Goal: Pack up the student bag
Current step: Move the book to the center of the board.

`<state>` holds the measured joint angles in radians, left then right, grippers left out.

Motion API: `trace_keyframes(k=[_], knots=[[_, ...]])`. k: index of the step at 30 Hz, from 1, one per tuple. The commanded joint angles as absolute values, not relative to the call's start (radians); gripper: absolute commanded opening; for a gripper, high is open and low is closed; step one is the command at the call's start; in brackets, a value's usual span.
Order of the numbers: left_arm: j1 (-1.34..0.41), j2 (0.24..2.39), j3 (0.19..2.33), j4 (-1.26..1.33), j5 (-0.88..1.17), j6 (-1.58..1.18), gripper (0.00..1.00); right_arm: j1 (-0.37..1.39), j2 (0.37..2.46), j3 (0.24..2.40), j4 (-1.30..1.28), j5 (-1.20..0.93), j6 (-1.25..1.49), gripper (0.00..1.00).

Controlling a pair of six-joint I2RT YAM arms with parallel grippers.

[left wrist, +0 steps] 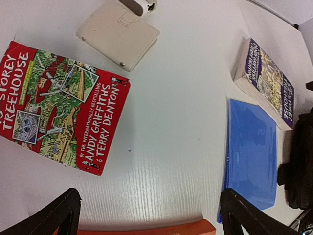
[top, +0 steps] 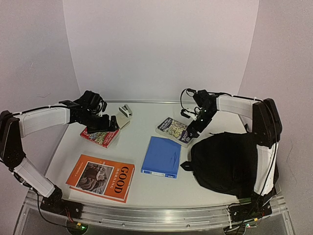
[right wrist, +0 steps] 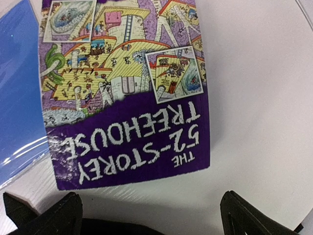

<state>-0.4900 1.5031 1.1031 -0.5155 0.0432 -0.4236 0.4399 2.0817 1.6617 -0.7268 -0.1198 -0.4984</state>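
Purple book [right wrist: 127,93] lies just beneath the right end effector [top: 191,131], jaws apart and empty like the left end effector [top: 109,123]; packing seems unstarted, next: grip it for the bag [top: 225,161].

Camera layout: one fixed overhead view and two wrist views over one table [top: 137,134].
The top external camera looks down and forward from above and behind both arm bases, far enough to take in the whole tabletop. The left wrist camera looks down past the left gripper [left wrist: 149,196] from mid height. The right wrist camera rides lower, close behind the right gripper [right wrist: 150,198]. Both show the purple book [right wrist: 122,93] and blue folder [left wrist: 250,152] ahead of their jaws.
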Motion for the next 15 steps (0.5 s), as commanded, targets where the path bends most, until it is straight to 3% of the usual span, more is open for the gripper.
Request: trace_keyframes(k=[1, 15], knots=[[-0.492, 1.463, 1.096, -0.477, 0.108, -0.425, 1.00, 0.399, 2.171, 1.750, -0.768, -0.162, -0.585, 0.98], [-0.493, 1.430, 1.067, -0.437, 0.179, -0.430, 1.00, 0.417, 2.342, 1.833, -0.974, -0.474, -0.702, 0.98]])
